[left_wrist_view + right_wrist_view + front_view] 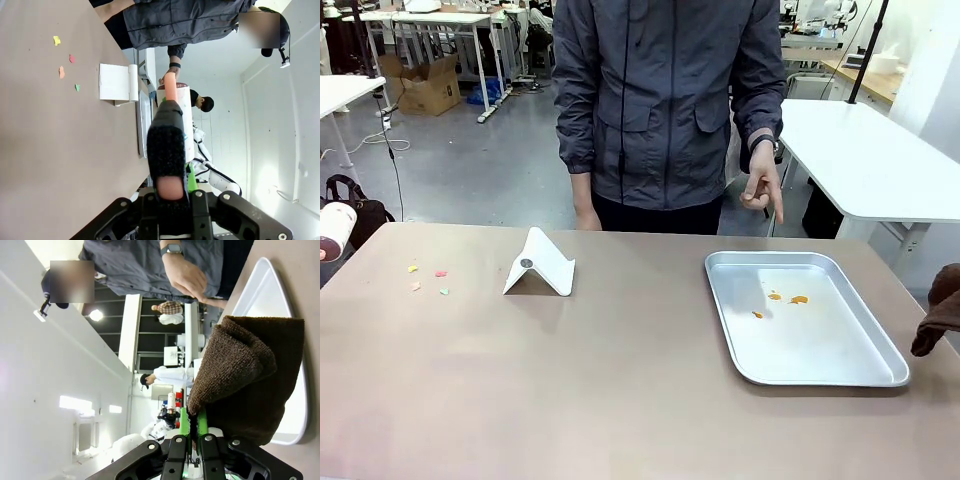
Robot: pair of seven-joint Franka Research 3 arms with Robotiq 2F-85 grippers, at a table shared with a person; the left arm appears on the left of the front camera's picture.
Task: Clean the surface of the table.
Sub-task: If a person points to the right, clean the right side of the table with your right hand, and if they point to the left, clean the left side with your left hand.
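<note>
Table (620,390) runs across the whole near scene, its tan top reaching from the left edge to the right. Toward the right on it lies a silver tray (880,375) with a few orange crumbs (785,298) in its far half. Left of centre, well apart from the tray, stands a white folded stand (540,265). Further left, near the far edge, a few coloured bits (428,278) are scattered on the bare top.

A person (660,100) stands at the far side, one hand (762,188) hanging above the tray's far edge with a finger pointing down.

The left gripper (172,125) is clamped on the pink handle of a white roller (332,232), which sits at the scene's left edge by the table's far left corner. The right gripper (194,422) is closed on a brown cloth (940,310), which hangs at the right edge, just beside the tray's right side.
</note>
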